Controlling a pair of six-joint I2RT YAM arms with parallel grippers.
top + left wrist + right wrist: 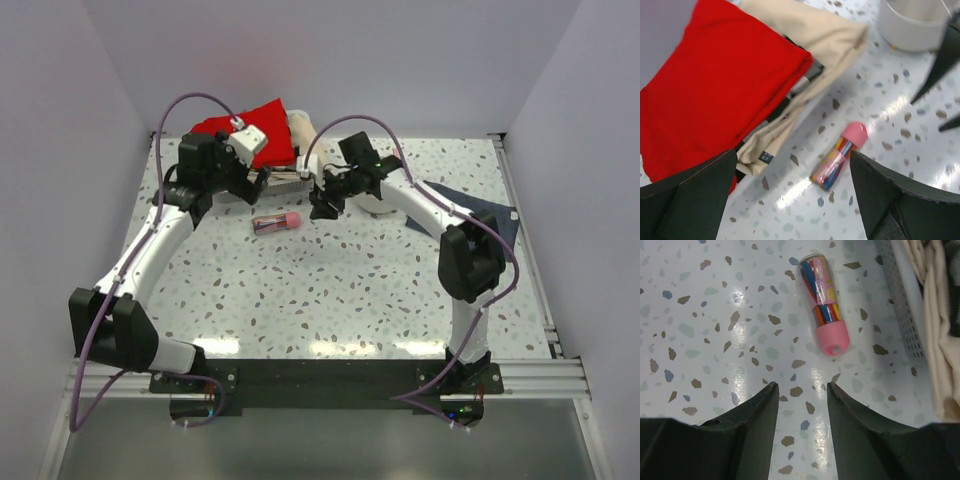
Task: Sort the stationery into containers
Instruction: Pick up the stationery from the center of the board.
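The bench (330,290) carries the organiser (912,30). The left claw (792,157) gapes empty and the right claw (801,387) is part-open, also empty. The tube (821,300) lies flat on the bench near both. It is probably light, stiff, slick and apt to roll, so pinch the clear barrel crosswise, not the cap (832,340).

Red cloth (715,90): folded, laid at the far side of the speckled terrazzo table (330,290).
Beige cloth (820,30): partly tucked under the red cloth's right edge; a small black label (765,156) is seen at its corner.
Dark blue-grey cloth (485,208): spread flat, well right of the red cloth.
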